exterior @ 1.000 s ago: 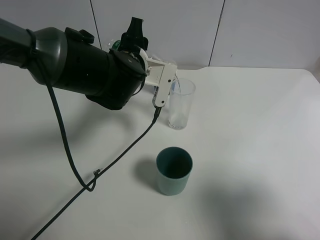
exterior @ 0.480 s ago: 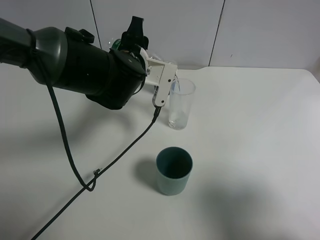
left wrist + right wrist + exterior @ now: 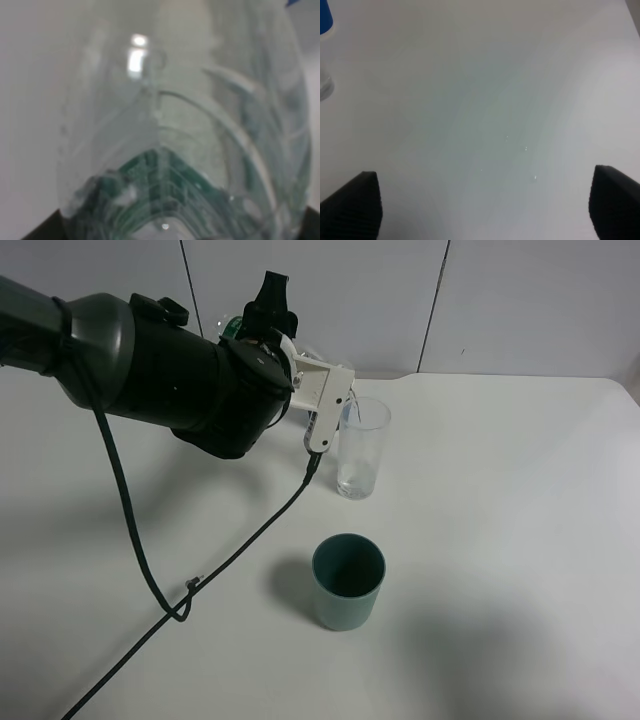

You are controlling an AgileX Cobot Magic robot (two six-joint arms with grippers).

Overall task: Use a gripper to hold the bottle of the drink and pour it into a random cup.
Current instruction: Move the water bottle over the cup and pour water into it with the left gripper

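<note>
In the exterior high view my left gripper [image 3: 326,405], with black fingers on the bulky black arm, is shut on the bottle and holds it tilted, neck over the rim of the tall clear cup [image 3: 361,445]. The arm hides most of the bottle; only its green-labelled end [image 3: 231,329] shows behind it. A little clear drink [image 3: 356,482] lies in the cup's bottom. In the left wrist view the clear bottle [image 3: 180,125] with its green label fills the picture. My right gripper [image 3: 485,210] is open and empty over bare table, outside the exterior view.
A teal cup [image 3: 347,581] stands in front of the clear cup. The arm's black cable [image 3: 190,586] trails across the table's left front. A blue cup's edge [image 3: 325,15] shows in the right wrist view. The white table [image 3: 520,500] extends right.
</note>
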